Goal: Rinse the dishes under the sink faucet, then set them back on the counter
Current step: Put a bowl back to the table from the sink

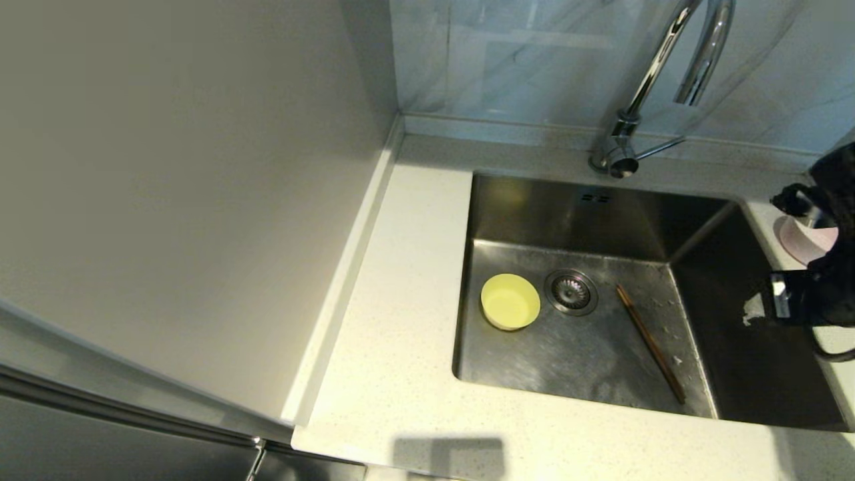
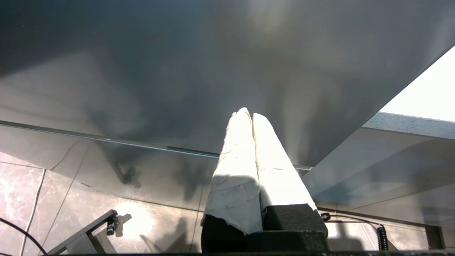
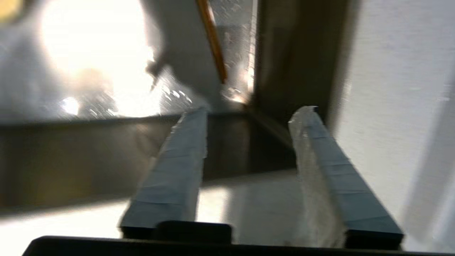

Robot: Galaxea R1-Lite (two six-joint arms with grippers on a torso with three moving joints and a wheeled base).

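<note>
The yellow-green bowl (image 1: 510, 301) sits upright on the sink (image 1: 588, 364) floor, left of the round drain (image 1: 571, 291). Right of the drain, the brown chopsticks (image 1: 651, 344) lie together slanting toward the front; the right wrist view shows them as chopsticks (image 3: 213, 39) too. The pale pink bowl (image 1: 803, 244) rests on the counter (image 1: 401, 300) right of the sink, partly hidden by my right arm. My right gripper (image 1: 758, 308) (image 3: 250, 112) hovers open and empty over the sink's right rim. My left gripper (image 2: 248, 113) is shut and empty, parked below counter level.
The chrome faucet (image 1: 658, 67) arches over the back of the sink, its thin lever (image 1: 661, 147) pointing right. A plain wall panel (image 1: 167, 187) borders the counter's left side. Overflow slots (image 1: 594, 198) mark the sink's back wall.
</note>
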